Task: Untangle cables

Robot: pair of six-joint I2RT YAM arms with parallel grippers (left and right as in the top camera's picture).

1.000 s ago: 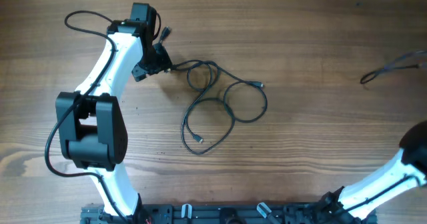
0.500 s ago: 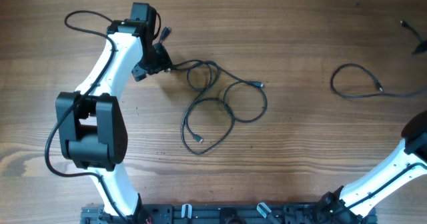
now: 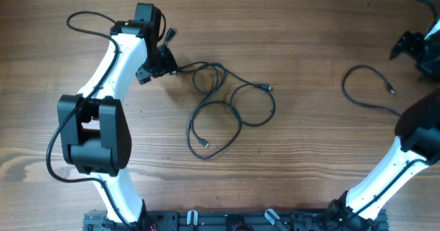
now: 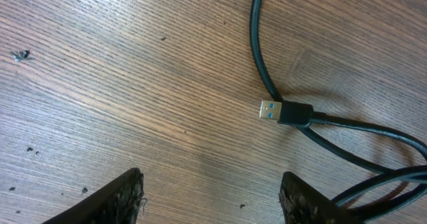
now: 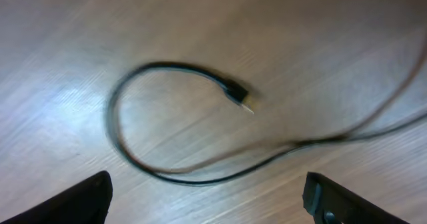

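Tangled black cables (image 3: 227, 107) lie in loose overlapping loops at the table's middle. One end with a blue USB plug (image 4: 283, 112) rests on the wood just ahead of my left gripper (image 4: 213, 197), which is open with only bare wood between its fingers. In the overhead view the left gripper (image 3: 167, 60) sits at the tangle's upper left end. A separate black cable (image 3: 364, 90) lies in an open loop at the right, its small plug (image 5: 238, 95) on the table. My right gripper (image 5: 213, 201) hovers above that cable, open and holding nothing; overhead it (image 3: 412, 52) is at the far upper right.
The tabletop is bare wood grain with a few dark specks (image 4: 20, 54). The left arm's own thick black wire (image 3: 82, 18) loops at the upper left. A black rail (image 3: 234, 221) runs along the front edge between the arm bases.
The right gripper opened and let go of the separate cable, which dropped into a loop on the table at the right. The right arm swung into view at the upper right. The left arm stayed still.
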